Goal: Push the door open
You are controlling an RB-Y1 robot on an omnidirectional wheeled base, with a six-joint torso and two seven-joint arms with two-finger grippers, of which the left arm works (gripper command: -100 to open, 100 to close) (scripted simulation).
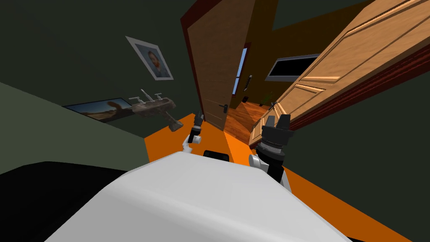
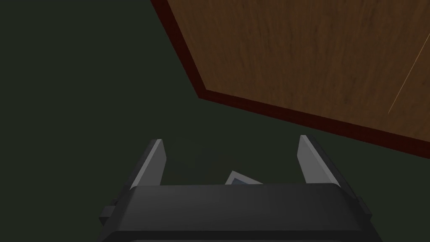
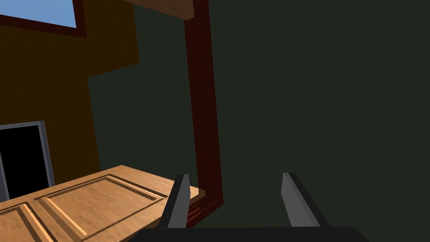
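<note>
Head view: two wooden leaves in a dark red frame (image 1: 187,46), with the dark brown door (image 1: 210,63) and its black handle (image 1: 225,108) just past the left gripper (image 1: 198,119), and the light panelled door (image 1: 348,54) swung aside by the right gripper (image 1: 277,122); left wrist: fingers (image 2: 156,161) wide apart, empty, facing the frame corner; right wrist: fingers (image 3: 180,201) wide apart, empty, beside the panelled door's edge.

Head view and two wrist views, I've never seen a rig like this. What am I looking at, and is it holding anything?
It's a two-armed robot in a house. The wide picture comes from its head camera, looking down; the other two from cameras on its wrists. The left hand is near a dark brown door; the right hand is by a light panelled door. Both hands are open and hold nothing. The floor is orange; a sink stands to the left.
</note>
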